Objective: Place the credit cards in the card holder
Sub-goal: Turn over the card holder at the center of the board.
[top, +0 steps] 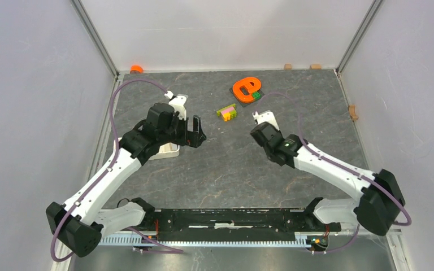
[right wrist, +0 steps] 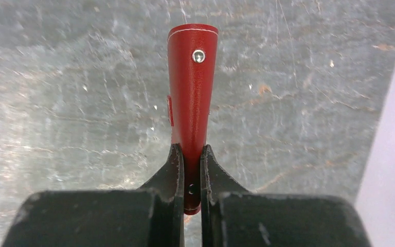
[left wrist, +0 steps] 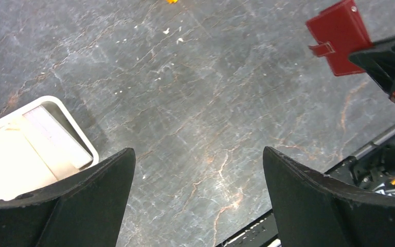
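at the left, a smooth white round-cornered tray (left wrist: 77,135) holds pale flat pieces; the credit cards cannot be told apart there. the left jaws are spread, empty, over the veined grey bench (left wrist: 185,77). at the right, the folded, grained red card holder (right wrist: 191,92) is pinched edge-on by the right jaws; no card is judged inserted yet.

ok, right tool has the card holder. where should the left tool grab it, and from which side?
Probably the free far end of the card holder, coming in opposite the right tool. It is closed, thin, and pinched at one end only, so the other end sticks out clear. Close the open left tool across its two flat faces, clear of the snap tab.
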